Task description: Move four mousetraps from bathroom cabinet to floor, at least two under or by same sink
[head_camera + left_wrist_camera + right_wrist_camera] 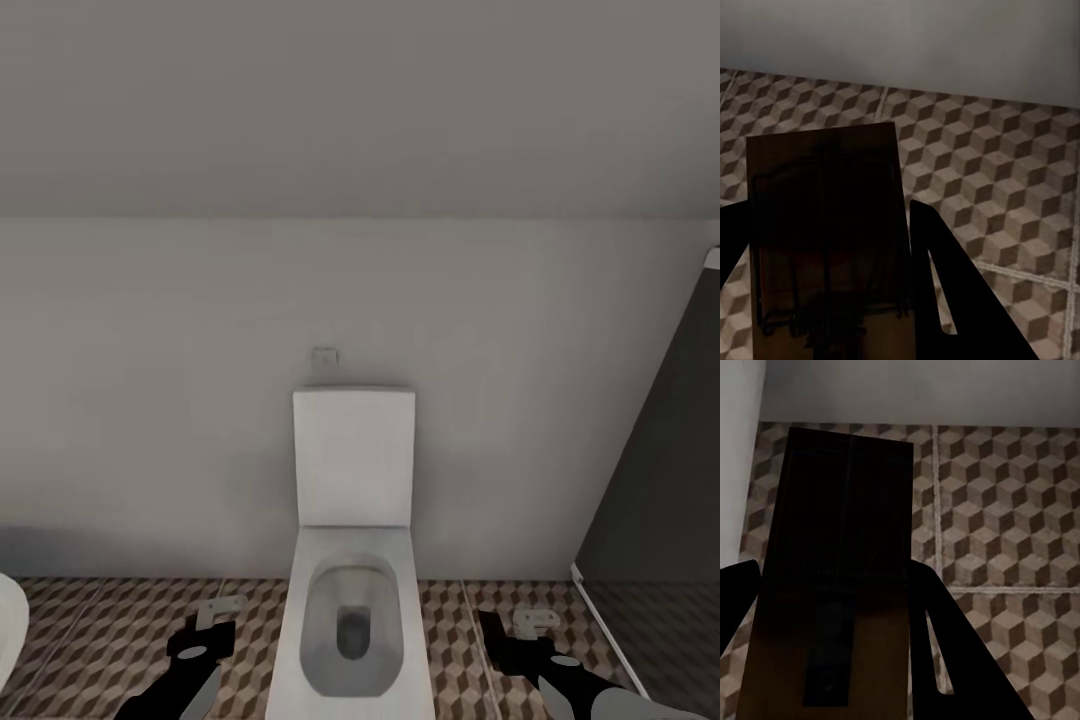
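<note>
Each gripper holds one mousetrap over the bathroom floor (120, 625). My left gripper (205, 640) is shut on a pale mousetrap (222, 607) left of the toilet. In the left wrist view that mousetrap (825, 217) is a shadowed tan board with a black wire frame, clamped between the dark fingers (945, 292) above the cube-pattern tiles (1005, 165). My right gripper (515, 640) is shut on another mousetrap (537, 618) right of the toilet. The right wrist view shows that board (844, 547) dark and long between the fingers (945, 652). The cabinet is out of view.
A white toilet (352, 560) stands against the grey wall straight ahead, between my two arms. A dark grey panel with a white frame (660, 450) leans in at the right. A white rounded fixture (10, 625) shows at the left edge; I cannot tell what it is.
</note>
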Motion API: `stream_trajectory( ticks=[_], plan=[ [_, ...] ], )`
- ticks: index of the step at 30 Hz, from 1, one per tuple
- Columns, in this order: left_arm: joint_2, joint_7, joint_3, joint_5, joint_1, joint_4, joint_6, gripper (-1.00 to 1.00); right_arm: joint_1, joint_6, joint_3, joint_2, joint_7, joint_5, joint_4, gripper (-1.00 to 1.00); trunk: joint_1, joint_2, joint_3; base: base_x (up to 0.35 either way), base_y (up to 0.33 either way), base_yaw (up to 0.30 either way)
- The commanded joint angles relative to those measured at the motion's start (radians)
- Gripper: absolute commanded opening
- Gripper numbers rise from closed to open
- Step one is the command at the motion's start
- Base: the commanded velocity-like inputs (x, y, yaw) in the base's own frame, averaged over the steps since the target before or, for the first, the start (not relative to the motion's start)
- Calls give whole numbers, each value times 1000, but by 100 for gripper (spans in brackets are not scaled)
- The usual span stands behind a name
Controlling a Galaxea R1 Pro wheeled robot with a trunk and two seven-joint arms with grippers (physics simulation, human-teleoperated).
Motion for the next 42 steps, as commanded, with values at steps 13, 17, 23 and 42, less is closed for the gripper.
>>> stream_trajectory(
  ticks=[13,17,23,42],
  plan=[
    [0,9,-9,5,0,-2,3,-100,-1,-5,1,0,3,-3,2,-100,50,-92,-42,0,0,0],
    [-3,9,-9,5,0,-2,3,-100,-1,-5,1,0,3,-3,2,-100,65,-120,-54,0,0,0],
    [0,9,-9,5,0,-2,3,-100,-1,-5,1,0,3,-3,2,-100,88,-162,-73,0,0,0],
    [1,9,-9,6,0,-2,3,-100,-1,-5,2,0,3,-3,1,-100,161,-295,-133,0,0,0]
  ],
)
